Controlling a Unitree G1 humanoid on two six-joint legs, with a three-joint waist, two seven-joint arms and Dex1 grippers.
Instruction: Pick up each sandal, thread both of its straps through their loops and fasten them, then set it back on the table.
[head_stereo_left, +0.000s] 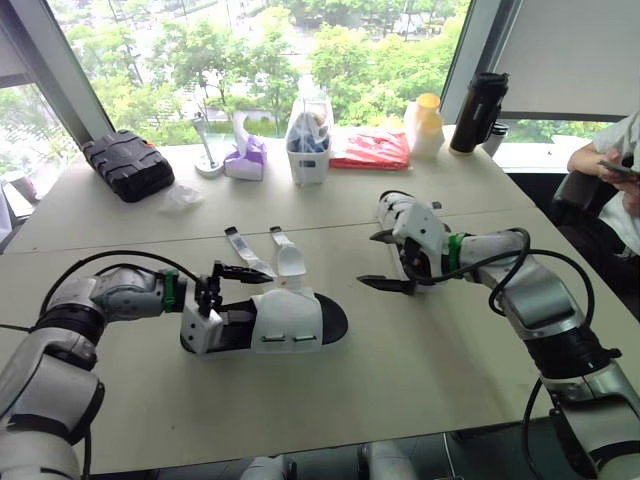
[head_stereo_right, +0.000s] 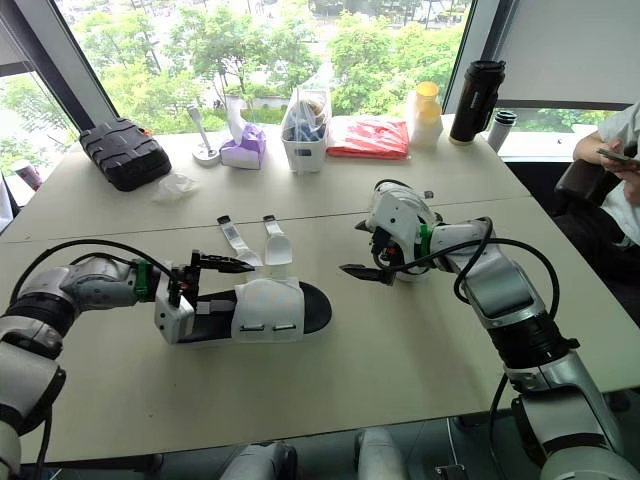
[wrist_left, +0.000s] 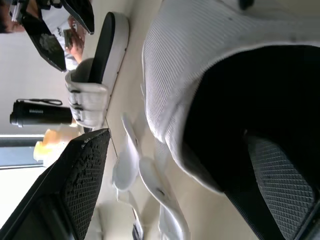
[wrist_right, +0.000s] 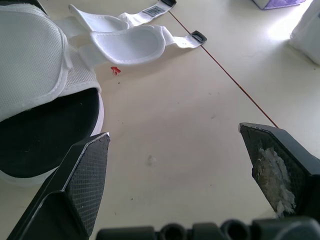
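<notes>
**Unfastened sandal flat on the table, both grippers spread and empty**

The sandal (head_stereo_left: 290, 320) lies closest to the camera, flat on the table (head_stereo_left: 400, 360). Its two straps (head_stereo_left: 287, 258) are unfastened and lie loose on the table just behind it.

The left gripper (head_stereo_left: 245, 297) is at the heel end of the sandal with its fingers wide apart. One finger rests on the black footbed and the other is above it, so nothing is clamped. The right gripper (head_stereo_left: 372, 260) hovers beyond the toe of the sandal, apart from it, also spread and holding nothing.

I judge the sandal to be light, with a stiff sole and a soft upper. The straps look floppy and would probably fold if they are pinched at the very tip. The sole edge at the heel seems the firm place to hold, and each strap should be taken close behind its end tab.

A second sandal (wrist_left: 92, 85) lies beyond the toe. Its straps seem already closed.
</notes>
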